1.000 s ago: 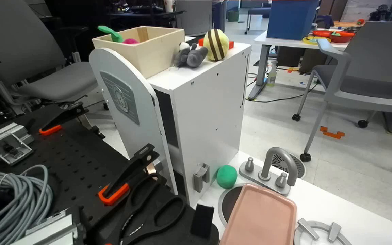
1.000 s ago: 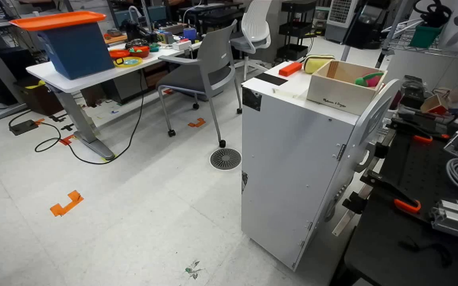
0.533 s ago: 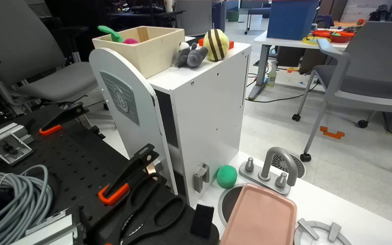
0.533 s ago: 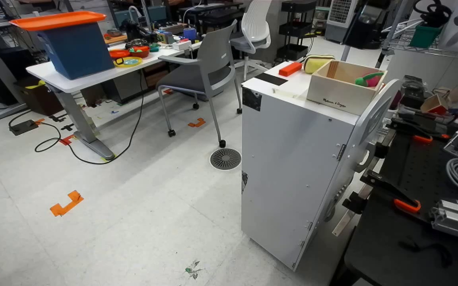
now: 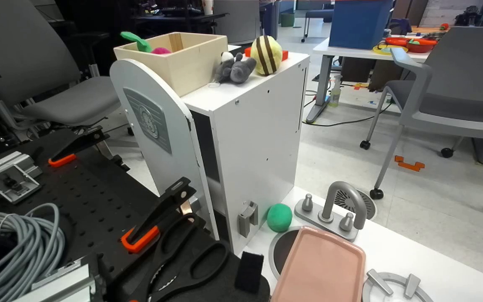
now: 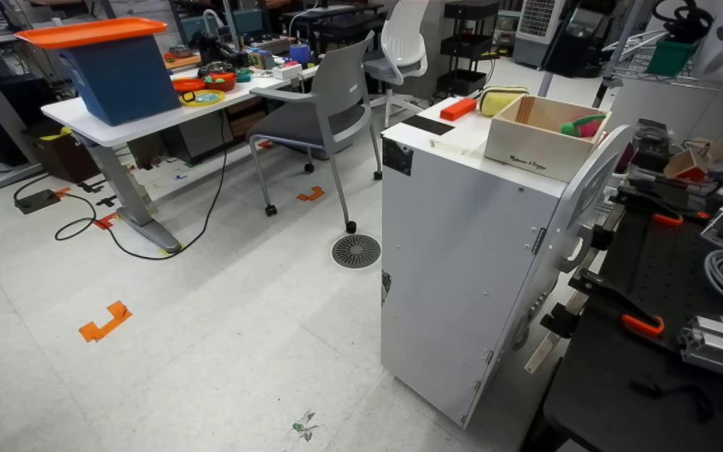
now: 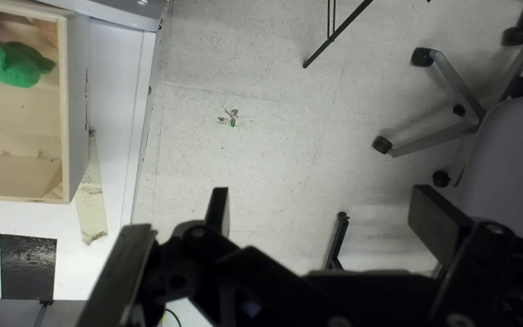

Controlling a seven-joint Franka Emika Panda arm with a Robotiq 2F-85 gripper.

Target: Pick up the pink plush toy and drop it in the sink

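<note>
The pink plush toy (image 5: 160,50) with its bright green part lies in the pale wooden box (image 5: 201,67) on top of the white cabinet. It also shows in an exterior view (image 6: 587,129). In the wrist view mostly its green part (image 7: 18,66) shows, at the upper left; the rest is cut off. My gripper (image 7: 323,209) is open and empty, over the floor to the right of the box in the wrist view. It shows in one of the exterior views. The round sink (image 5: 282,247) lies low beside the cabinet, partly covered by a pinkish tray (image 5: 325,268).
A grey plush (image 5: 237,70) and a striped plush (image 5: 266,55) stand beside the box. A red block (image 6: 458,109) is on the cabinet top. A green ball (image 5: 279,218) and a grey faucet (image 5: 342,201) stand by the sink. Thin walls surround the box.
</note>
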